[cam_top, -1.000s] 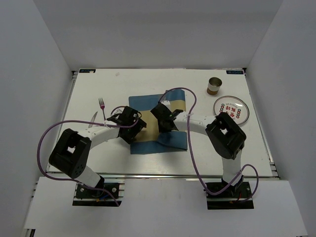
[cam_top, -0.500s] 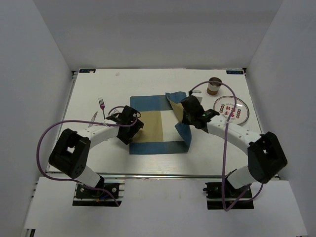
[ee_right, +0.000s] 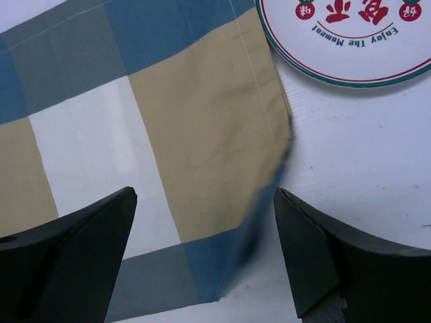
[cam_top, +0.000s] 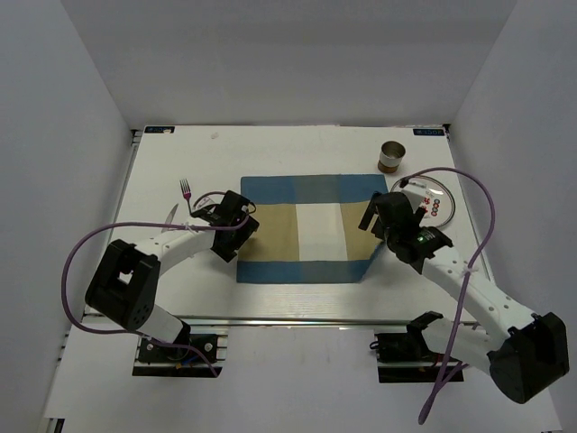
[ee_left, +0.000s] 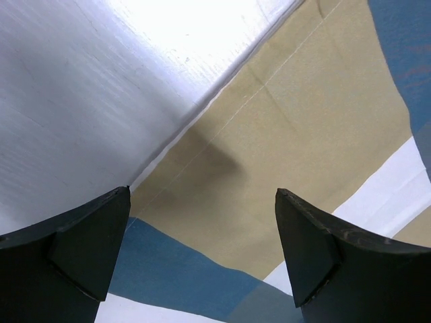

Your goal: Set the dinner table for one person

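A blue, tan and white checked placemat (cam_top: pixel 306 230) lies spread out on the white dinner table (cam_top: pixel 180 153). My left gripper (cam_top: pixel 242 227) is open over the mat's left edge, and in the left wrist view its gripper (ee_left: pixel 202 195) has only the placemat (ee_left: pixel 283 134) and bare table (ee_left: pixel 81 87) beneath it. My right gripper (cam_top: pixel 371 216) is open at the mat's right edge. In the right wrist view the gripper (ee_right: pixel 205 195) holds nothing, and the placemat's (ee_right: pixel 202 148) blue near-right corner shows blurred between the jaws.
A round plate (cam_top: pixel 435 200) with red print lies right of the mat, partly under my right arm, and shows as the plate (ee_right: pixel 350 40) in the right wrist view. A small metal cup (cam_top: pixel 391 157) stands behind it. A fork (cam_top: pixel 187 192) lies left of the mat.
My right gripper swung right with the folded half of the placemat, unfolding it flat, then opened and let the edge go. The left gripper stayed open at the left edge.
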You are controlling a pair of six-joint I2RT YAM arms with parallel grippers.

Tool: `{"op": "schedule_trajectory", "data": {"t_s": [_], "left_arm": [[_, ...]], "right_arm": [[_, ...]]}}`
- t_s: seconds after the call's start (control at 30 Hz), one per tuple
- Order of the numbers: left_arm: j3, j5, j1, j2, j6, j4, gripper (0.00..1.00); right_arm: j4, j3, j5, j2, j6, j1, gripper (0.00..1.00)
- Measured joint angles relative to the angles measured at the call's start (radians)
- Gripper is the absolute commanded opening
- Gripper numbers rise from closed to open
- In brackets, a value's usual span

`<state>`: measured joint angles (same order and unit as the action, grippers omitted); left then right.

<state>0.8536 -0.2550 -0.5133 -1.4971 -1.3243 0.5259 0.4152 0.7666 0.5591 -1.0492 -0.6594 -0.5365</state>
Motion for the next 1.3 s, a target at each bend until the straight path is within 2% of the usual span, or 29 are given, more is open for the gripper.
{"op": "schedule_trajectory", "data": {"t_s": [0.17, 0.3, 0.47, 0.63, 0.8, 1.1, 1.3], "left_arm": [[0.038, -0.002, -0.009, 0.0, 0.025, 0.0, 0.98], [0.116, 0.017, -0.019, -0.015, 0.098, -0.011, 0.98], [0.305, 0.047, -0.034, -0.164, 0.157, 0.011, 0.98], [0.376, 0.08, -0.035, -0.359, 0.18, 0.087, 0.98], [0.492, 0.111, -0.012, -0.449, 0.2, 0.154, 0.98], [0.912, 0.063, 0.076, -0.718, 0.238, 0.428, 0.98], [1.025, 0.027, 0.148, -0.786, 0.272, 0.488, 0.98]], "right_arm": [[-0.006, 0.01, -0.041, -0.016, 0.061, 0.0, 0.89], [-0.001, 0.059, -0.11, -0.112, 0.117, 0.0, 0.89], [-0.011, 0.132, -0.18, -0.335, 0.134, -0.001, 0.89], [-0.039, 0.075, -0.245, -0.438, 0.139, -0.001, 0.89], [-0.091, 0.096, -0.259, -0.552, 0.12, -0.007, 0.89], [-0.103, 0.317, -0.237, -0.747, 0.017, -0.007, 0.89], [-0.102, 0.471, -0.251, -0.863, -0.014, -0.007, 0.89]]}}
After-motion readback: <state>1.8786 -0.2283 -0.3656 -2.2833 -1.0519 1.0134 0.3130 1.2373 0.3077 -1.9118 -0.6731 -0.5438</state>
